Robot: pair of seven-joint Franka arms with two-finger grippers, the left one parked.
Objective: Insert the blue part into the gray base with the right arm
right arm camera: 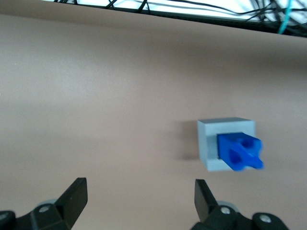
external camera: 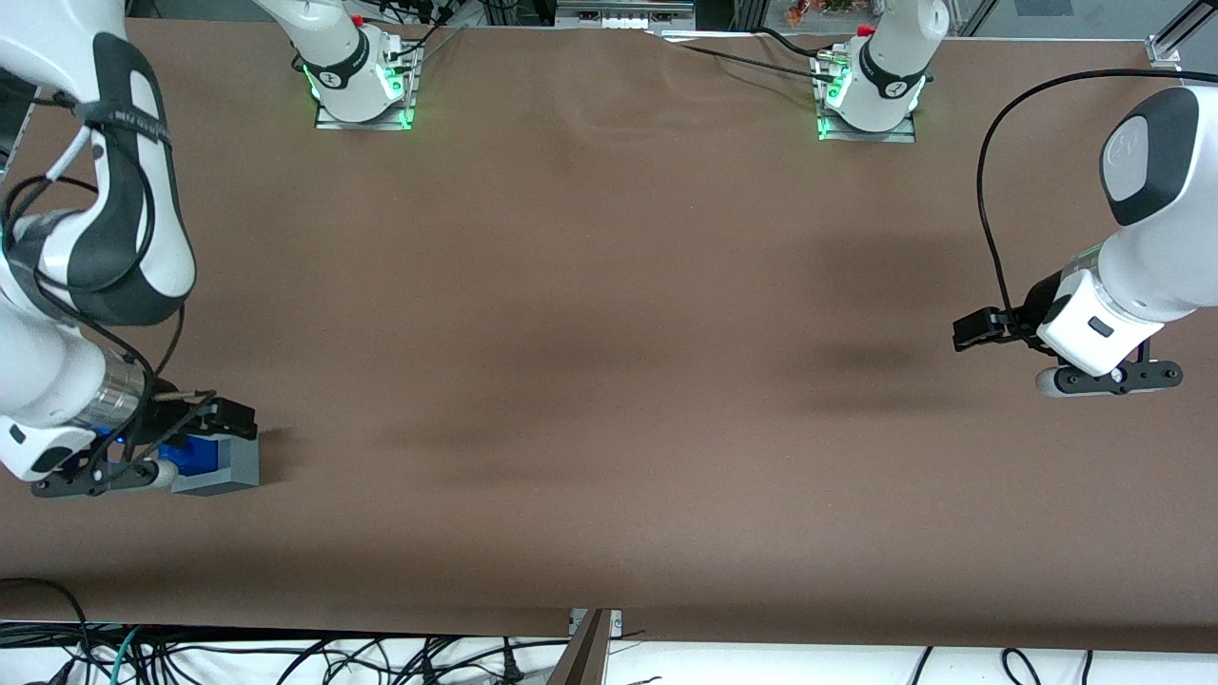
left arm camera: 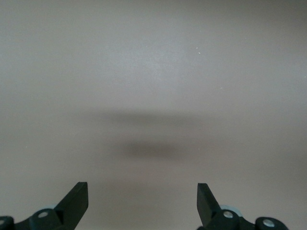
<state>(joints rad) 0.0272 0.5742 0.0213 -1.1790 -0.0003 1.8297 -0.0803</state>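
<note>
1. Front view: the right arm (external camera: pixel 86 238) reaches down at the working arm's end of the brown table (external camera: pixel 609 333), close to the table edge nearest the camera. Its gripper (external camera: pixel 205 423) hangs much higher than the base (external camera: pixel 228 463), a gray block resting on the table. The blue part (external camera: pixel 195 452) sits in the base's top, well below the gripper, with the arm's body covering some of it. From here I cannot tell how far apart the fingers are.

2. Right wrist view: the gripper (right arm camera: pixel 139 201) has its jaws spread wide with nothing between them; both black fingertips (right arm camera: pixel 76 194) are visible with bare table in the gap. The base (right arm camera: pixel 211 143) lies on the table ahead of the jaws and off to one side of their centre line, clear of both fingers. The part (right arm camera: pixel 242 152) is seated in the base's recess, its open-celled end sticking out of the opening. Neither finger touches the part or the base. Cables (right arm camera: pixel 192 7) run along the table edge farther out.

3. Left wrist view: only bare table and soft shadows.
</note>
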